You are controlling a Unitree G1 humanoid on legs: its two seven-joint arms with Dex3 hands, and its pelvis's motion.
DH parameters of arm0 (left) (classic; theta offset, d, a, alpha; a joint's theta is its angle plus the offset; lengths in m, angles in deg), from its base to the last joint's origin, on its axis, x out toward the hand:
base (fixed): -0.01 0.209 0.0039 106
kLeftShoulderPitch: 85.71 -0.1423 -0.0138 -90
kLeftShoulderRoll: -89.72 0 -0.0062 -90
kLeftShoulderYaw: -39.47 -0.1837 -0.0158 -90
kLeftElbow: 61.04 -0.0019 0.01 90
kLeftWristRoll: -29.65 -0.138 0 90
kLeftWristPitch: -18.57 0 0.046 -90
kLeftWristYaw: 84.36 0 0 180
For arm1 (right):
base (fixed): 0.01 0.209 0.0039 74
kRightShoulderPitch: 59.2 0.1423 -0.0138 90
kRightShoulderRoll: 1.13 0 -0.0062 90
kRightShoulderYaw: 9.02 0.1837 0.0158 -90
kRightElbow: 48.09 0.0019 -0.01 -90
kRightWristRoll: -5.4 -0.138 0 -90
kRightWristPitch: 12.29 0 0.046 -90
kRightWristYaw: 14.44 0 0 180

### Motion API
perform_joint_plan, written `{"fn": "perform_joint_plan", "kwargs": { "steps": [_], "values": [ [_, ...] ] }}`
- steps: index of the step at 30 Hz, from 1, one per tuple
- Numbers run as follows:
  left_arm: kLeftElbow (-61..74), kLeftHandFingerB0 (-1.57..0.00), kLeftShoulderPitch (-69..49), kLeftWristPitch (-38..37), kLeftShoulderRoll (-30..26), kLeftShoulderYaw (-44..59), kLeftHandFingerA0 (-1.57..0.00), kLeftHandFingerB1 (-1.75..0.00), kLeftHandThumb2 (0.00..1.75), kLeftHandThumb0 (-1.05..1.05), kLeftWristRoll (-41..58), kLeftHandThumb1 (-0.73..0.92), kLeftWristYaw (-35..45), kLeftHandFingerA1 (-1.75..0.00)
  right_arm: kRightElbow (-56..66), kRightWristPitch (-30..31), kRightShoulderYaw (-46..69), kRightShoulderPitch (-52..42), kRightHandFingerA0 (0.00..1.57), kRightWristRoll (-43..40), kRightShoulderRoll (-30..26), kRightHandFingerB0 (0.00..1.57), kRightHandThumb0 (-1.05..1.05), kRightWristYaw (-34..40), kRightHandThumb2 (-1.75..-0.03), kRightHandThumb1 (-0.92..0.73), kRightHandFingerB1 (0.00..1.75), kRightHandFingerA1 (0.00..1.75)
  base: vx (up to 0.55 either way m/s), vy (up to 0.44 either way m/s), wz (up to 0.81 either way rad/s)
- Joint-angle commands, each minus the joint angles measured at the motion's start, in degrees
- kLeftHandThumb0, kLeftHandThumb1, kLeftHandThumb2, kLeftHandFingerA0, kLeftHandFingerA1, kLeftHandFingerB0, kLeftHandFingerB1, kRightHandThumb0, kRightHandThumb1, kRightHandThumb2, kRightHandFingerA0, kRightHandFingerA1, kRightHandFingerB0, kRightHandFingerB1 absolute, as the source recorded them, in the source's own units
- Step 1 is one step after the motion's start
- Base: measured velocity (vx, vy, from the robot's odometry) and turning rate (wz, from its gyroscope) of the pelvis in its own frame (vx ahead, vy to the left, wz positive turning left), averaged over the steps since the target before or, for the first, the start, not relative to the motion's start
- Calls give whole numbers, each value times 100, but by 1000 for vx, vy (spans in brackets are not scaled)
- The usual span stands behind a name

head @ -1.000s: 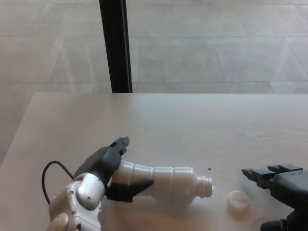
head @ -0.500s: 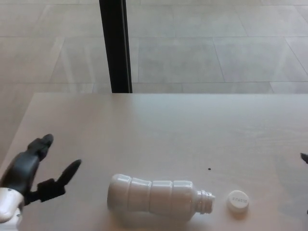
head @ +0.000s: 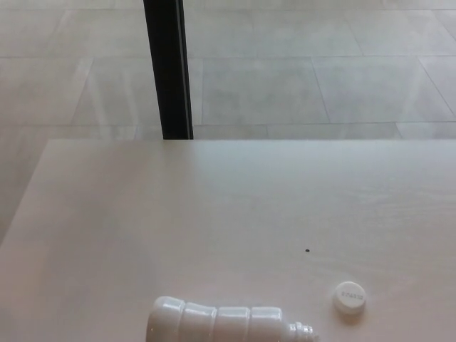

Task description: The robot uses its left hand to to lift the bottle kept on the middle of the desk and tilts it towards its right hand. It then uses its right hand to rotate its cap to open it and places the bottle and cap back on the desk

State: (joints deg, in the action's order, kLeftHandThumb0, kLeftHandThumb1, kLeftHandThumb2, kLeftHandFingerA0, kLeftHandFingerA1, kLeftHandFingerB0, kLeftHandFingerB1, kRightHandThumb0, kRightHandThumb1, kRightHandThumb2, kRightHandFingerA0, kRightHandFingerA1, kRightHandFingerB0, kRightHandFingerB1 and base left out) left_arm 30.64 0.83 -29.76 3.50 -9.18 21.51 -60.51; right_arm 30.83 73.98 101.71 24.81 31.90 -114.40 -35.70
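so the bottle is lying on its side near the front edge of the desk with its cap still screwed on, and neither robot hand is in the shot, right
Not quite. The cap is off: it sits by itself on the desk, to the right of the bottle's open neck and not touching it. The head view shows this. The rest holds: the bottle lies on its side near the front edge, and neither hand is in the picture.

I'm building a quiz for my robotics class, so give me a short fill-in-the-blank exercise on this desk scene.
1. The white bottle lies on its ____ on the desk.
2. Its neck is open; the white cap rests on the desk to the picture's ____ of it.
3. The number of robot hands in view is ____.

Missing words: side; right; zero
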Motion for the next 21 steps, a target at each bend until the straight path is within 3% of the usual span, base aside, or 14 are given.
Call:
{"fn": "perform_joint_plan", "kwargs": {
  "steps": [1,2,3,4,5,7,8,9,10,13,14,15,18,21],
  "values": [
    [-5774,0,-1244,-2590,-1507,6144,0,0,77,-82,5022,92,-1956,0,-4108,39,6030,170,0,-5365,255,0,-90,1910,-97,-61,32,44,0,0,0],
    [-5901,0,-1334,-2582,-1494,6068,0,0,77,-82,4960,92,-1870,0,-4264,41,6160,245,0,-5490,236,0,-90,2054,-97,-61,32,44,0,0,0],
    [-6048,0,-1557,-2709,-1253,5793,0,0,84,-85,4692,92,-1773,0,-4688,39,6299,295,0,-5681,253,0,-83,2294,-66,-79,18,18,0,0,0],
    [-6080,0,-1612,-2713,-1200,5718,0,-31,127,-99,4580,92,-1764,-27,-4793,60,6317,287,0,-5681,280,0,-86,2356,-66,-80,16,9,0,0,0],
    [-5968,0,-1662,-2685,-1045,5608,0,0,98,-85,4374,92,-1852,0,-4908,87,6345,264,0,-5718,358,0,-85,2364,-65,-81,8,2,0,0,0],
    [-5830,0,-1659,-2686,-922,5574,0,0,98,-85,4236,92,-1961,0,-4996,61,6415,263,0,-5796,406,0,-85,2258,-65,-81,8,2,0,0,0],
    [-5248,0,-1694,-2503,-379,5481,0,0,90,-71,4004,92,-1942,0,-5182,120,6399,233,0,-5804,550,0,-86,2291,-69,-83,3,15,0,0,0],
    [-5092,0,-1704,-2390,-268,5477,0,0,90,-71,3927,92,-2006,0,-5203,148,6368,212,0,-5760,617,0,-86,2288,-69,-83,3,15,0,0,0],
    [-5195,0,-1796,-2350,-273,5391,0,-9,110,-103,3821,92,-1971,-16,-4804,235,6200,115,0,-5540,963,0,-92,2303,-101,-66,38,58,0,0,0],
    [-5477,0,-1958,-2446,-331,5289,0,-8,108,-101,3674,90,-1905,-14,-4020,447,6014,3,0,-5271,1687,0,-88,2299,-99,-61,41,56,0,0,0],
    [-5287,0,-2016,-2548,-178,5249,0,-11,106,-102,3587,87,-1833,-18,-3872,654,5873,-85,0,-5098,1845,0,-83,2262,-66,-88,0,19,0,0,0],
    [-5250,0,-2086,-2495,-125,5245,0,-12,106,-105,3575,87,-1671,-20,-3562,894,5765,-166,0,-4940,2064,0,-94,2259,-107,-67,44,58,0,0,0],
    [-5534,0,-2271,-2531,-139,5223,0,-14,110,-102,3594,90,-1253,-21,-2876,1289,5545,-375,0,-4526,2426,0,-92,2210,-103,-61,52,64,0,0,0],
    [-5844,0,-2256,-2458,-360,4930,0,-19,107,-98,3248,83,-1460,-26,-2467,1486,5428,-486,0,-4326,2692,0,-88,2040,-102,-59,52,64,0,0,0]
  ]
}}
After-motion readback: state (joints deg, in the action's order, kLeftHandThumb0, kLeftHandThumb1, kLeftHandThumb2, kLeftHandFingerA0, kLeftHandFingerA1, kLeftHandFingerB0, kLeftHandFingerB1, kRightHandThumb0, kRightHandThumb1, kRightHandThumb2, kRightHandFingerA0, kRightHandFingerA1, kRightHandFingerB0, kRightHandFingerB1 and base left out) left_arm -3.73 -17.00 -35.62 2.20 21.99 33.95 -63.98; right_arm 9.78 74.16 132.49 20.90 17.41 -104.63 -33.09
